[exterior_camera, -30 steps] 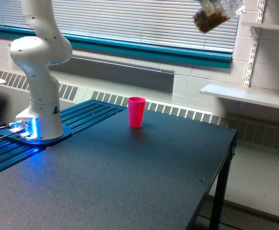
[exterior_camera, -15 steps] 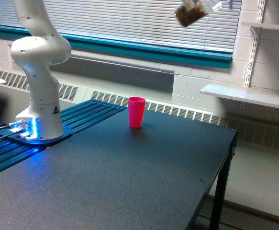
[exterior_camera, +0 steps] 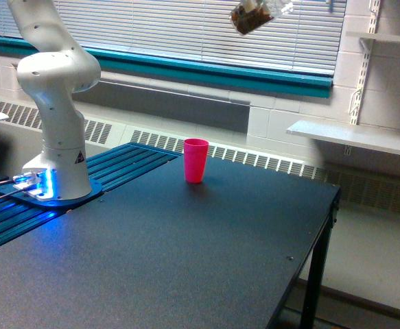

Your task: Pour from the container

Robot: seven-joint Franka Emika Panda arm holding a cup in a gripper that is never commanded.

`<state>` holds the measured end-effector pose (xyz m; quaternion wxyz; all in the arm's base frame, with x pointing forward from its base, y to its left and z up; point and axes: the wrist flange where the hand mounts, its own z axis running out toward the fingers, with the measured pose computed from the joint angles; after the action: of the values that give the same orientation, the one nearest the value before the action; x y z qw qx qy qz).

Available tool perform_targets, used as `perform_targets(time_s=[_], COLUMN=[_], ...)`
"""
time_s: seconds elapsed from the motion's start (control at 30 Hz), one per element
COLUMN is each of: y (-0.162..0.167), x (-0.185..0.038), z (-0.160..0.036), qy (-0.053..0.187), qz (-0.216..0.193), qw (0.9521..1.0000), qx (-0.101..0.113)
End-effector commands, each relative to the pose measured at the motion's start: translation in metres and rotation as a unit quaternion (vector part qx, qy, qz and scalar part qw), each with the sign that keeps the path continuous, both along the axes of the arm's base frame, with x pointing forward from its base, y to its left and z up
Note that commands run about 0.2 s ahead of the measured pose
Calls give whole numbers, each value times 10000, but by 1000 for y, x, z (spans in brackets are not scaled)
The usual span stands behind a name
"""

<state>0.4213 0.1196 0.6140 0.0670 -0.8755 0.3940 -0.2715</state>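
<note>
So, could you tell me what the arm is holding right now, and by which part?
A clear container with brown contents hangs tilted at the frame's top, high above the pink cup. The gripper is cut off, so where it grips cannot be told.

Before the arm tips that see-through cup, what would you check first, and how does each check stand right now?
1. Clear container holds something to pour: ok, brown contents show inside.
2. Container held firmly: cannot tell, the gripper is cut off at the top edge of the view.
3. Pink cup upright with its mouth open: ok.
4. Container above the pink cup: not ok, it hangs high and toward the exterior view's right of the cup.
5. Container not spilling yet: ok, it is tilted but nothing is seen falling.
6. Table around the pink cup free of other things: ok.
</note>
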Motion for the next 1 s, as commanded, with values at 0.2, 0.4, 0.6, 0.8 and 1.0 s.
perform_targets(time_s=[0.2, 0.4, 0.6, 0.8, 1.0], y=[27, 31, 26, 19, 16], x=[-42, -68, -91, -101, -106], z=[-45, -67, -69, -61, -63], qy=[350, 548, 659, 687, 820], qz=[-62, -104, -173, -123, -46], qw=[9992, 9981, 9973, 9971, 9960], qx=[175, 257, 268, 292, 349])
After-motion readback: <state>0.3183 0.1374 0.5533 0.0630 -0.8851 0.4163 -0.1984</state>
